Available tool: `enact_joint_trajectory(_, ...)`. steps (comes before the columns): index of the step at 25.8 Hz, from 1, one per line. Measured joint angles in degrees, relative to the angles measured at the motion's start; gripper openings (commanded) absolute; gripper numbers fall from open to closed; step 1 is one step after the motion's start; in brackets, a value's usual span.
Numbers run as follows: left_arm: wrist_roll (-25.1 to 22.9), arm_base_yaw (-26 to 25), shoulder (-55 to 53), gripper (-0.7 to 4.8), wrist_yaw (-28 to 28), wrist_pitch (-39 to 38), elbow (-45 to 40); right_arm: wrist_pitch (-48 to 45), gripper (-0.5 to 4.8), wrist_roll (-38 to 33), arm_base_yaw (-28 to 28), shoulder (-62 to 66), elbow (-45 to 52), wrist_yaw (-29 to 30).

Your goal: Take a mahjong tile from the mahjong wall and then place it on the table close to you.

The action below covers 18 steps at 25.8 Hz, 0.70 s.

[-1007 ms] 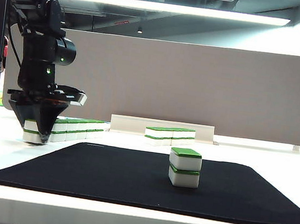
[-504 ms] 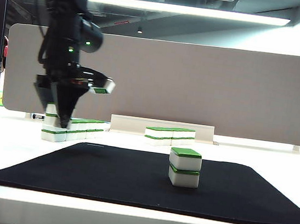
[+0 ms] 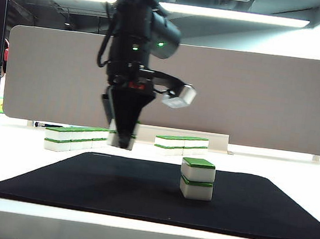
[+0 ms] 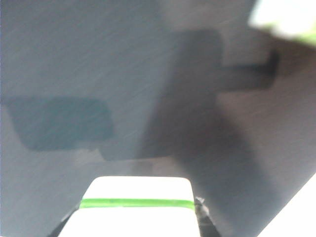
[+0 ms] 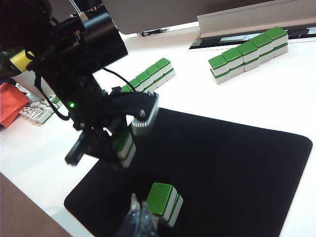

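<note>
Tile (image 3: 123,137) hangs upright in left gripper's (image 3: 122,141) jaws, long axis vertical.

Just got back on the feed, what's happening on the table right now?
The left gripper holds a mahjong tile in its jaws above the black mat. The mahjong wall sits behind on the table. Two stacked tiles stand on the mat. The right gripper is barely visible.

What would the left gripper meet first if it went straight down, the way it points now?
Most likely the black mat. The left gripper, shut on a tile, hangs over the mat's left part; the two-tile stack stands off to the right. Depth is uncertain.
</note>
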State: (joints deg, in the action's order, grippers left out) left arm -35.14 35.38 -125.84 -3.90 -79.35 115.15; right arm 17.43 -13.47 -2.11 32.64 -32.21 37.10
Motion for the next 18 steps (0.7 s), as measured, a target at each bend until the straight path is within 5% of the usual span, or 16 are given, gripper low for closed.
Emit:
enact_joint_trajectory(5,0.0,6.6,-0.9,1.28,-0.3,1.4,0.0,0.0,-0.01,0.0,0.0,0.0,0.0,0.0)
enact_joint_trajectory(18,0.0,7.4,-3.3,1.28,-3.6,2.8,-0.2,0.0,-0.01,0.0,0.0,0.0,0.0,0.0)
